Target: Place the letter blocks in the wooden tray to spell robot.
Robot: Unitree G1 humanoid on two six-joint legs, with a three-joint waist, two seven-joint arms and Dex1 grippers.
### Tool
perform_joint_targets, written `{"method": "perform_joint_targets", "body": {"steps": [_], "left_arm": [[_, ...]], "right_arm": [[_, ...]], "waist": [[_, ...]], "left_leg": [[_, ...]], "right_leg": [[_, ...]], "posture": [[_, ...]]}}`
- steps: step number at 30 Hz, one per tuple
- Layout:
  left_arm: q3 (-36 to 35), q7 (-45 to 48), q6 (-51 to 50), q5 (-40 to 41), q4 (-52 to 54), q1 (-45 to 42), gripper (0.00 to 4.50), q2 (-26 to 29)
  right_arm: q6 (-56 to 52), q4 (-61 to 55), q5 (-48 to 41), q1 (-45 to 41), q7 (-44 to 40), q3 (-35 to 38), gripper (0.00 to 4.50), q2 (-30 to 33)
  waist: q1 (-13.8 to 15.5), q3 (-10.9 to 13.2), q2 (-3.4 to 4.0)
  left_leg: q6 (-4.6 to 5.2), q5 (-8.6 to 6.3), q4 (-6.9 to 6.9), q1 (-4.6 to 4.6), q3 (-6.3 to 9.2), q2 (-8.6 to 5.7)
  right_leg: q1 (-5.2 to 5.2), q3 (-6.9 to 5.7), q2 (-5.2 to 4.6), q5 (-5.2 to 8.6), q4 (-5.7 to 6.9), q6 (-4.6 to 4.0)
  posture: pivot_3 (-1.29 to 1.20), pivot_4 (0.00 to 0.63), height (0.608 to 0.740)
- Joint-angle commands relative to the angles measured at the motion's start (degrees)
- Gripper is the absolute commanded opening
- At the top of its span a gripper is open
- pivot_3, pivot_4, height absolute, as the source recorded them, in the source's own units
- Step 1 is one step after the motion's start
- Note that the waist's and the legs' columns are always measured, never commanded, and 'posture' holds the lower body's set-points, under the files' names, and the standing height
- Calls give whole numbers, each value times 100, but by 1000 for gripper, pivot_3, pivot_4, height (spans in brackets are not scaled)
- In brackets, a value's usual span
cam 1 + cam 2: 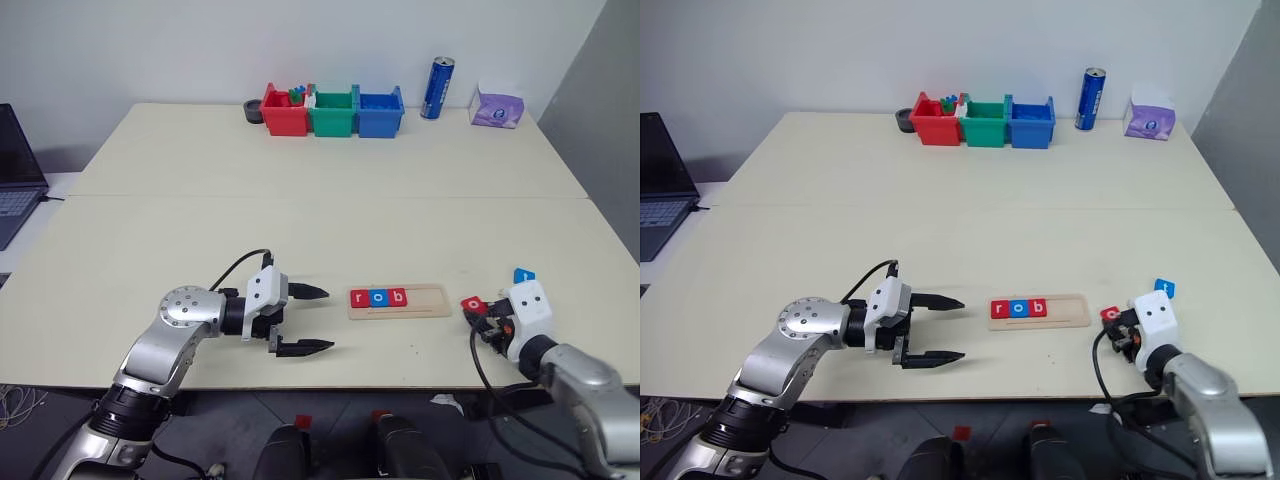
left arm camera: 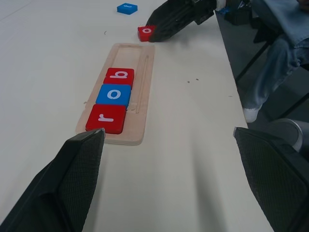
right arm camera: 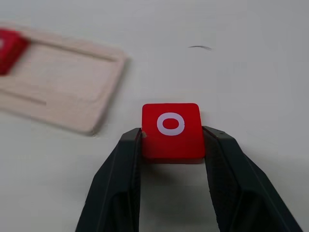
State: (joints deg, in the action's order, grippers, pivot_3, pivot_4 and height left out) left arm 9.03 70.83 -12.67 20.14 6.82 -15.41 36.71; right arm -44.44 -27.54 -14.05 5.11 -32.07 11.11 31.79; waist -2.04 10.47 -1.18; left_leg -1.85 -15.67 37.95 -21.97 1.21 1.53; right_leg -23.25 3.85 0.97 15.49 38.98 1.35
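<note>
The right gripper (image 3: pixel 171 145) was closed on the red "o" block (image 3: pixel 171 129), at 3 o'clock from the wooden tray (image 1: pixel 425 300). The tray already held r, o, b. The block seemed still on the table, so lifting straight up and lowering it flat beside "b" (image 1: pixel 398 296) would be best. The left gripper (image 1: pixel 308 320) stood open at 9 o'clock

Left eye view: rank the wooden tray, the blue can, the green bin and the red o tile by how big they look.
1. Wooden tray, though it sits nearer the camera.
2. Green bin.
3. Blue can; it looks close to the bin, so that order is unsure.
4. Red o tile, smallest.
</note>
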Motion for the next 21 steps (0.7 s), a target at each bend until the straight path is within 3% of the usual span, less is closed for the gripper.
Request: {"method": "perform_joint_targets", "body": {"steps": [1,7,13,14,21], "left_arm": [[-34,31,10,61,138,-57,4500,39],[-35,2,-54,80,259,-23,4500,47],[-26,-35,-89,68,296,-28,4500,39],[-25,-40,-94,66,299,-29,4500,36],[-38,-39,-72,59,284,6,4500,40]], "right_arm": [[831,437,-300,-321,-1448,-132,1455,904],[1839,1419,-7,-922,-2788,-958,1455,1901],[2312,2222,353,-1425,-3114,-1427,1455,2172],[2351,2276,365,-1470,-3142,-1433,2180,2192],[2161,1917,223,-1404,-3371,-1176,4465,2615]], "waist": [[0,1,0],[9,5,-7],[15,6,-9],[16,6,-10],[24,6,-9]], "left_leg": [[0,0,0,0,1,-1],[0,0,-1,-4,13,0],[0,0,4,-2,8,2],[0,0,4,-2,9,3],[0,0,4,-5,11,5]], "right_leg": [[0,-2,1,0,0,0],[1,-4,11,1,-1,-1],[3,-5,6,0,0,-1],[3,-5,4,0,0,-1],[2,-6,-2,0,-1,-1]], "posture": [[0,150,740],[0,150,740],[0,150,740],[0,150,740],[0,150,740]]}}
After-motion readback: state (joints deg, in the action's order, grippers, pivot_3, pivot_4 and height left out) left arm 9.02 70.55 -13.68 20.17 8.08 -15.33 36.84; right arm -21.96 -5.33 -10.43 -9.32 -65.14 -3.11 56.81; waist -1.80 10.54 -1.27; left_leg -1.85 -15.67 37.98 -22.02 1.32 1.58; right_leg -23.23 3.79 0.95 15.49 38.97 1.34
